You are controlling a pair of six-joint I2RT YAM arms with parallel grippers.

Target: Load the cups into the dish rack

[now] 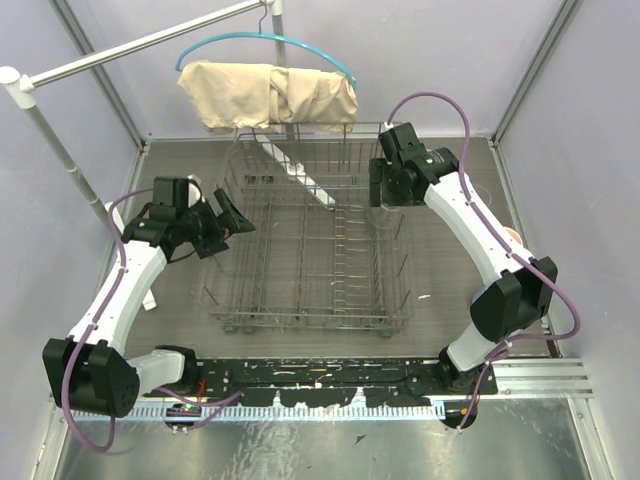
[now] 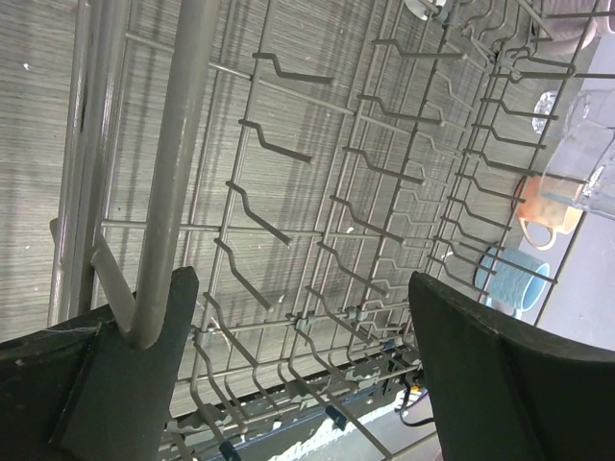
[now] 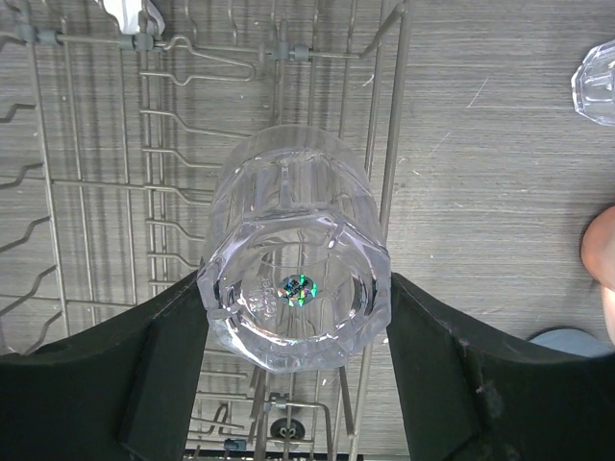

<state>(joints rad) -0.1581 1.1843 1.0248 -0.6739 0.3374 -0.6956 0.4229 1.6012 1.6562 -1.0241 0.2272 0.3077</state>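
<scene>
The grey wire dish rack (image 1: 300, 322) stands mid-table. My right gripper (image 1: 390, 203) is shut on a clear glass tumbler (image 3: 293, 279), held base-up over the rack's right side, close to its right rim (image 3: 392, 144). A second clear tumbler (image 3: 596, 82) stands on the table to the right of the rack. The peach mug (image 2: 548, 206) and the light blue mug (image 2: 514, 279) show through the wires, beyond the rack. My left gripper (image 1: 232, 212) is open and empty at the rack's left rim (image 2: 178, 144), its fingers (image 2: 500, 375) spread wide. I cannot pick out the mauve mug.
A beige cloth on a teal hanger (image 1: 268, 95) hangs from a white rail (image 1: 130, 50) behind the rack. A white strip (image 1: 300, 170) lies in the rack's back part. Pale lavender walls close in left and right.
</scene>
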